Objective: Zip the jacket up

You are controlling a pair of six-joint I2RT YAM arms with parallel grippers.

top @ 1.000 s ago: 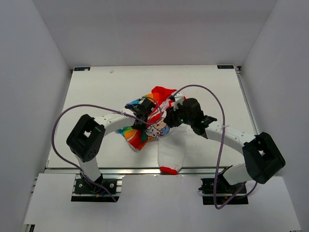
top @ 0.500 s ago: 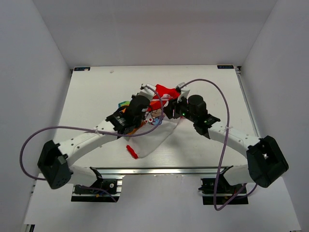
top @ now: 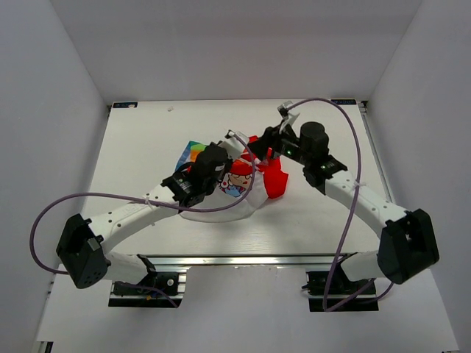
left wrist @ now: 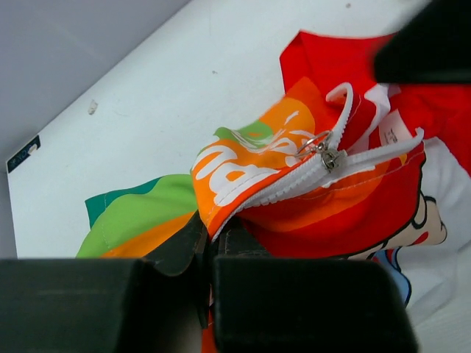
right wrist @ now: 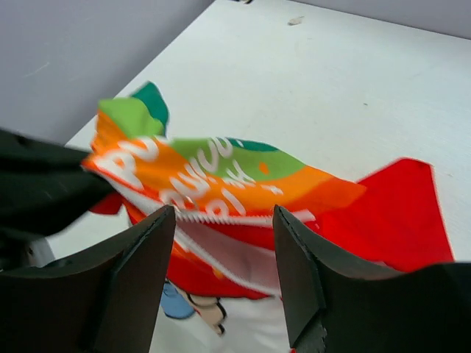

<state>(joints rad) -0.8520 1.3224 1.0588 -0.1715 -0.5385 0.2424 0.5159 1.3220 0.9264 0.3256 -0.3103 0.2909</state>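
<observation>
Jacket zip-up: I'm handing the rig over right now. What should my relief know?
The left gripper is shut on the jacket, pinching its rainbow hem at the zipper's bottom end; the jacket lies bunched mid-table.
The right gripper is open and empty, facing the zipper.
Done: teeth look joined from the hem to the slider, a short stretch.
Left: above the slider the tracks are apart; the right gripper should probably grip the slider and run it up.

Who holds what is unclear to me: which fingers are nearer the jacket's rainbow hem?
Left. The left fingers are clamped on the rainbow hem; the right fingers stand open, facing it but apart from it.
</observation>
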